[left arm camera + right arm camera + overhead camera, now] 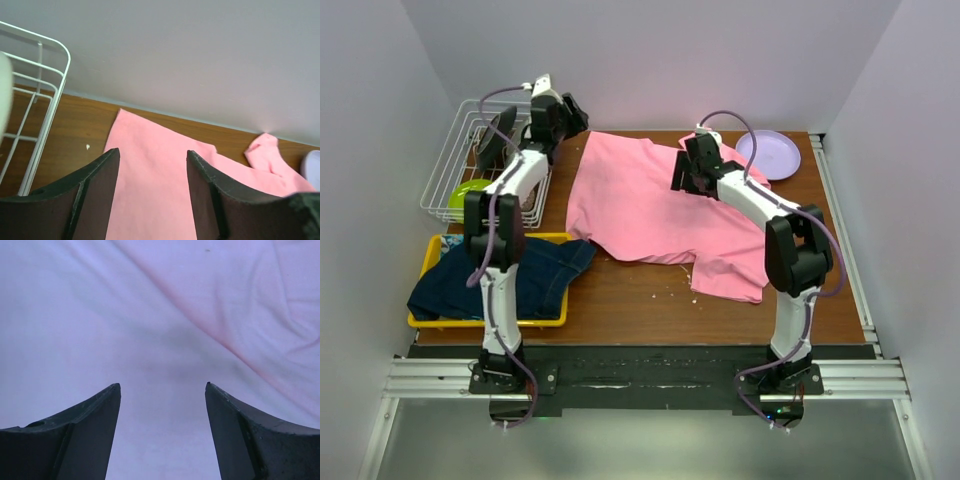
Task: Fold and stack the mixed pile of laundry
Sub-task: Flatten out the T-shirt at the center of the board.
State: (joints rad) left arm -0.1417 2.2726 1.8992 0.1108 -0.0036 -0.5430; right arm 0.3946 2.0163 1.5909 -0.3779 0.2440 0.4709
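We see a brown wooden surface (640, 300). A pink T-shirt (640, 205) lies spread across its centre. At the upper right sits a pale purple plate (775, 155), just beside the shirt's sleeve. A white wire rack (445, 170) stands at the upper left and a yellow tray (535, 322) at the lower left. White crumbs (670, 290) lie below the shirt.

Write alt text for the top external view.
A pink T-shirt lies spread on a wooden table, the left gripper at its far left corner, the right gripper over its far side. A denim jacket lies in a yellow tray at left.
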